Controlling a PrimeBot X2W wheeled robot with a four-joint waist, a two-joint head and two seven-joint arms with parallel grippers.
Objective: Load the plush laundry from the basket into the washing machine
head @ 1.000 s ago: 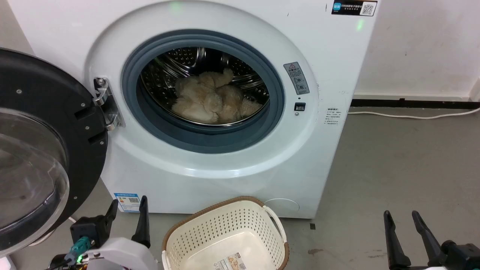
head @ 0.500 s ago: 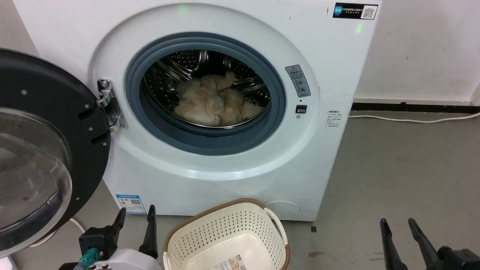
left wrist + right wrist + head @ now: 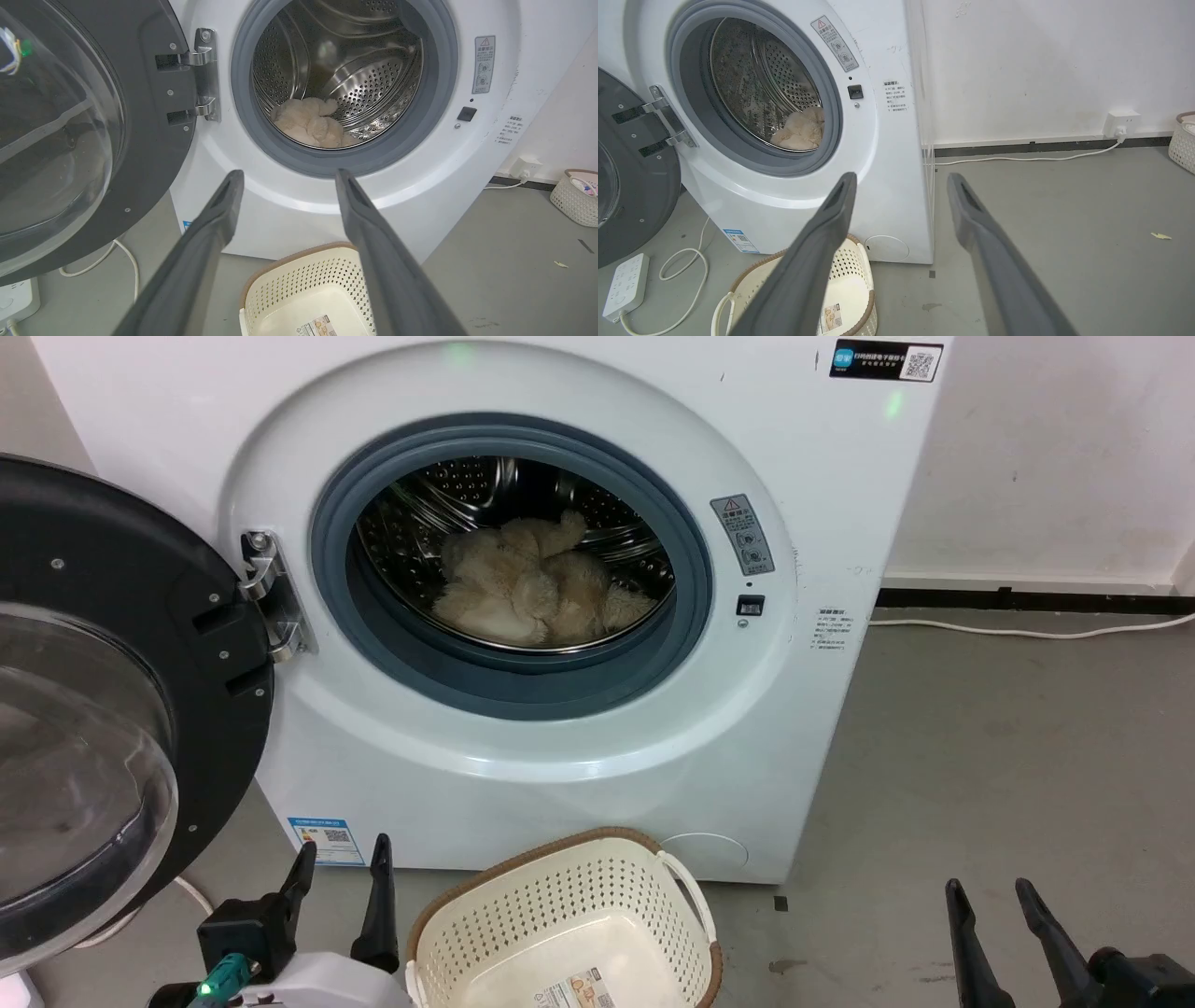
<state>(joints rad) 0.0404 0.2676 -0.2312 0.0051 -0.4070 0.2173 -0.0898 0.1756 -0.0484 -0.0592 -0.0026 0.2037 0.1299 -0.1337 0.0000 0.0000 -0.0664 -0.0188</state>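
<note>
1. The left pincer (image 3: 342, 851), with two long dark fingers, is released: its jaws are spread wide and grasp nothing. It hovers low over the grey concrete floor (image 3: 980, 756), just beside the left side of the basket.
2. The right pincer (image 3: 988, 889) is also spread open and grasps nothing. It hangs above the floor, well apart from the basket on its right side.
3. The fluffy cream-beige plush laundry (image 3: 532, 588) lies inside the large white front-loading washing machine (image 3: 560, 775). It rests on the bottom of the perforated steel drum (image 3: 448, 485), behind the grey rubber door ring (image 3: 420, 672).
4. The black-framed round glass door (image 3: 140, 569) stands swung open to the left on its shiny metal hinge (image 3: 271, 597).
5. The cream perforated plastic oval basket (image 3: 560, 901), with a brown woven-look rim, sits on the floor just in front of the machine, below the door opening. Its bare bottom shows a printed label (image 3: 574, 989).
6. A white cable (image 3: 1027, 633) runs along the floor near the white wall (image 3: 1046, 457), right of the machine.
7. A white power strip (image 3: 626, 280) lies on the floor below the open door.
</note>
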